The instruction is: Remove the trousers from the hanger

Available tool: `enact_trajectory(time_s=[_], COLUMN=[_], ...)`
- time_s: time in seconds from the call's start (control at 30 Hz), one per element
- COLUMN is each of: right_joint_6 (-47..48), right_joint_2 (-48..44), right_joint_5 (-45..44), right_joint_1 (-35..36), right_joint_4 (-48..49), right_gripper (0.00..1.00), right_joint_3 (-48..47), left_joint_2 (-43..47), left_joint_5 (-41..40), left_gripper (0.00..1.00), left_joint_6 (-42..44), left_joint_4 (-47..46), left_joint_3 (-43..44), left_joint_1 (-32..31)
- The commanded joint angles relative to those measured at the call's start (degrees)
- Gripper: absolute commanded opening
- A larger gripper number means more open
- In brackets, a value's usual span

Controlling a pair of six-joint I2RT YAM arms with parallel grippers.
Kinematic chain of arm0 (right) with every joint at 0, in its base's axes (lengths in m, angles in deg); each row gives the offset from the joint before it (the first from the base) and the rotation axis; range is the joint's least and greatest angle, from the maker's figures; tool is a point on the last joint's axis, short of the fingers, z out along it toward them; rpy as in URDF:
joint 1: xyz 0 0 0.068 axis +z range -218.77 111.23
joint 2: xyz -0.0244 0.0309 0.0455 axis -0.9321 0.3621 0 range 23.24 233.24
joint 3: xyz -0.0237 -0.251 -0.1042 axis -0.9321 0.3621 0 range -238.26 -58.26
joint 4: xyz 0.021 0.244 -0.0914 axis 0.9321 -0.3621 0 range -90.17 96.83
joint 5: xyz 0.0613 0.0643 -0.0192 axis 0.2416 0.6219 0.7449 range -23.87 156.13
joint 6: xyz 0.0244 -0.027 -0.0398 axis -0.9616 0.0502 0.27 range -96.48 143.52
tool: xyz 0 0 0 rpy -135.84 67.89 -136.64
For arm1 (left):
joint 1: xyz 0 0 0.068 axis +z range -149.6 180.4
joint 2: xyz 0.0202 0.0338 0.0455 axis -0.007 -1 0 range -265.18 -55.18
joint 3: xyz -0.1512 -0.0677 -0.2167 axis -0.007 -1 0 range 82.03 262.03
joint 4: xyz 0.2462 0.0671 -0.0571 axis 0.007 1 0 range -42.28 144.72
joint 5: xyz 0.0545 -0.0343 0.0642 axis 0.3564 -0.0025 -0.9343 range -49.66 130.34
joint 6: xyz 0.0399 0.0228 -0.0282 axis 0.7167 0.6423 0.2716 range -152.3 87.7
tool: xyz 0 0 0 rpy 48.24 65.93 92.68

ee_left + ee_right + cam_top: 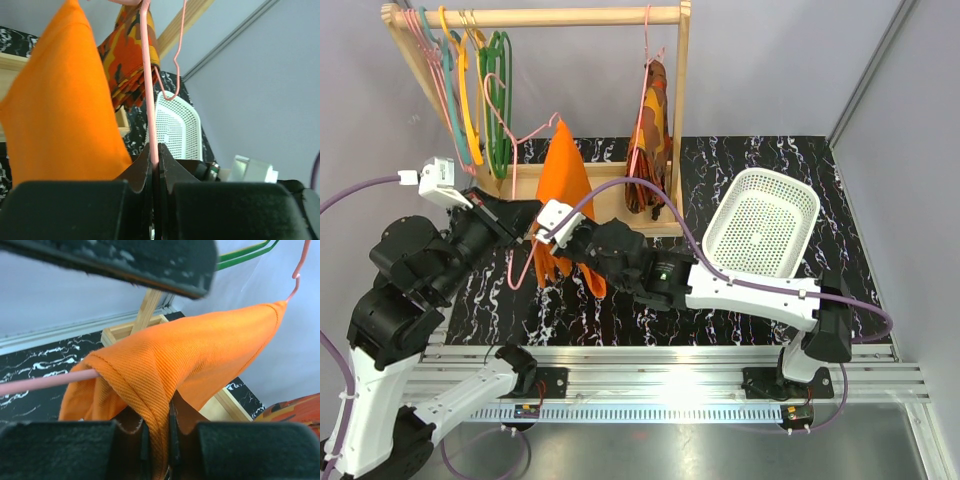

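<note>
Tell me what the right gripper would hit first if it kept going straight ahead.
The right gripper pinches the trousers, so their cloth over the hanger comes first; beyond it probably the wooden rack, though depth is unclear.

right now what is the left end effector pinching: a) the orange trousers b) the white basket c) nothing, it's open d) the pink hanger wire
d: the left wrist view shows the left end effector shut on the thin wire of the pink hanger, with the orange trousers hanging beside it; the right end effector pinches the cloth.
</note>
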Motion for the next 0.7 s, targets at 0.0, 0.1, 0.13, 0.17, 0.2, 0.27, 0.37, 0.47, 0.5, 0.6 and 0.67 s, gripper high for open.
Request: enact_trajectory(time_s=[0.0, 0.1, 0.13, 0.17, 0.2, 0.27, 0.37, 0.47, 0.5, 0.6, 0.67], right_joint_6=[-0.21, -0.38, -0.73, -0.91, -1.17, -1.44, -1.35, -1.18, -1.26, -1.27, -1.18], right_joint_2=[-6.53, -7.93, -8.46, -8.64, -8.82, -9.25, -10.13, -11.36, -11.54, -12.16, -12.16], right_joint_5=[2.28, 0.78, 0.52, -0.35, -0.71, -1.15, -1.85, -2.47, -2.12, -1.59, -1.24], right_joint_1=[-0.01, -0.01, -0.01, -0.01, -0.01, -0.1, -0.01, -0.01, -0.01, -0.01, -0.01], right_joint_4=[2.22, 1.69, 1.17, 0.9, -0.41, -1.91, -3.67, -4.37, -4.72, -8.3, -9.55], right_gripper=[0.01, 0.0, 0.0, 0.0, 0.0, 0.0, 0.0, 0.0, 0.0, 0.0, 0.0], right_joint_3=[-0.05, -0.31, -0.75, -1.19, -1.71, -3.47, -5.14, -6.55, -6.99, -9.88, -12.43], left_joint_2=[1.05, 1.32, 1.58, 1.67, 1.84, 2.37, 2.2, 1.93, 2.02, 2.54, 3.07], left_joint_5=[-4.31, -4.92, -5.28, -5.45, -6.15, -6.86, -7.56, -7.04, -6.86, -6.6, -6.6], left_gripper=[0.0, 0.0, 0.0, 0.0, 0.0, 0.0, 0.0, 0.0, 0.0, 0.0, 0.0], left_joint_6=[6.81, 7.52, 7.61, 7.7, 7.87, 8.05, 8.14, 7.96, 7.79, 7.52, 7.52], left_joint_4=[-9.09, -9.27, -9.35, -9.62, -9.53, -9.71, -9.27, -9.0, -9.0, -9.18, -9.35], left_joint_3=[3.85, 2.36, 1.92, 0.61, 0.07, -1.16, -2.66, -3.53, -3.97, -5.99, -8.01], left_joint_1=[-0.27, -0.18, -0.18, -0.18, -0.18, -0.18, -0.18, -0.18, -0.18, -0.18, -0.18])
